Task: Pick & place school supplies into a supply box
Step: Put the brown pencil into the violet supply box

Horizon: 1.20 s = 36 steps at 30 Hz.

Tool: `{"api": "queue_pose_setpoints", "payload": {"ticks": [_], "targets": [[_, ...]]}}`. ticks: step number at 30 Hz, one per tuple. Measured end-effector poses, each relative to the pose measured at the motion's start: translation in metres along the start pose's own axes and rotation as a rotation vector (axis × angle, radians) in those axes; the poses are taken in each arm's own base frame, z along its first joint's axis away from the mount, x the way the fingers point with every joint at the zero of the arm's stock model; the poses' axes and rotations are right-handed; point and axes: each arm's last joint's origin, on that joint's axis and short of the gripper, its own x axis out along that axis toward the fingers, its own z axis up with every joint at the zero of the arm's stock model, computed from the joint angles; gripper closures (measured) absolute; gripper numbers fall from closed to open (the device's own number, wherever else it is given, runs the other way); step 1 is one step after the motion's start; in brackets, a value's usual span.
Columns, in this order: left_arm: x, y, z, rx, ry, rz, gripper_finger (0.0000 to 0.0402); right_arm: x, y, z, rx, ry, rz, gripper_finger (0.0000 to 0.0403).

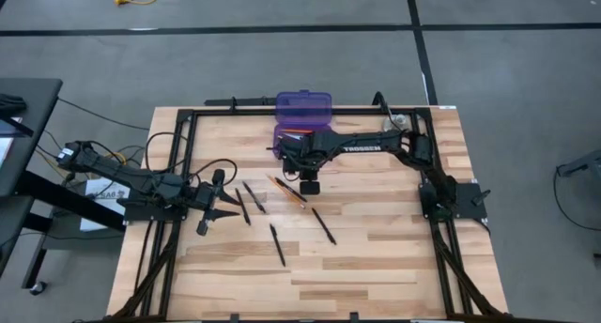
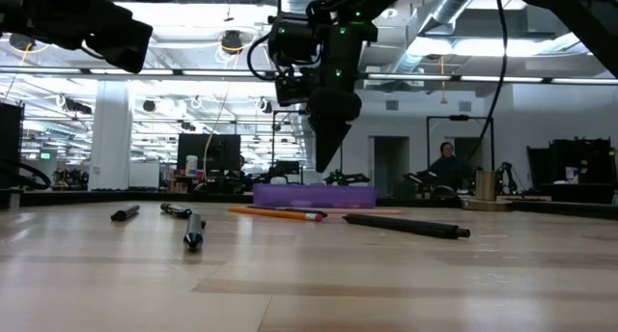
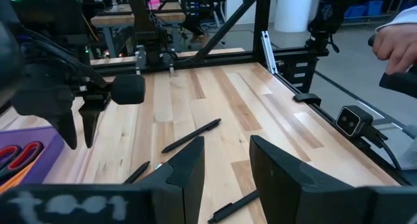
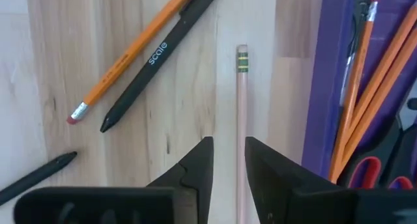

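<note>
The purple supply box (image 1: 299, 135) lies open by the table's far edge, its lid (image 1: 303, 104) folded back. Orange pencils (image 4: 365, 87) and red scissor handles (image 4: 368, 168) lie inside it. My right gripper (image 4: 229, 165) hovers above the table just in front of the box, pointing down and narrowly open, over a pale pencil (image 4: 241, 113) that lies flat beside the box wall. My left gripper (image 3: 225, 172) is open and holds nothing; it waits raised at the table's left (image 1: 212, 208). An orange pencil (image 1: 287, 191) and several black pens (image 1: 277, 244) lie loose mid-table.
Near the right gripper, an orange pencil (image 4: 127, 58) and a black pen (image 4: 156, 58) lie side by side, with another pen (image 4: 39, 172) closer in. Black frame rails (image 1: 178, 154) border the table. A person's hand (image 3: 397, 42) shows beyond the table's edge.
</note>
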Motion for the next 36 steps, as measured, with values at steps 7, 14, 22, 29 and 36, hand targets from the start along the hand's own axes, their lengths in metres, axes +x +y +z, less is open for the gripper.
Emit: {"api": "queue_pose_setpoints", "payload": {"ticks": [7, 14, 22, 29, 36], "targets": [[0.0, 0.0, 0.0, 0.0, 0.0, 0.0, 0.029, 0.032, -0.001, -0.001, -0.018, 0.069, 0.024, 0.0321], [0.0, 0.0, 0.0, -0.003, 0.001, -0.003, 0.029, 0.046, -0.005, -0.005, -0.014, 0.12, 0.033, 0.0321], [0.0, 0.0, 0.0, -0.003, 0.0, -0.003, 0.029, 0.047, -0.014, -0.008, 0.007, 0.132, 0.032, 0.0321], [0.0, 0.0, 0.0, -0.003, 0.0, -0.003, 0.029, 0.047, -0.018, -0.01, 0.009, 0.137, 0.033, 0.0321], [0.0, 0.0, 0.0, -0.002, 0.001, -0.004, 0.029, 0.059, -0.017, -0.008, -0.006, 0.137, 0.038, 0.0321]]}}
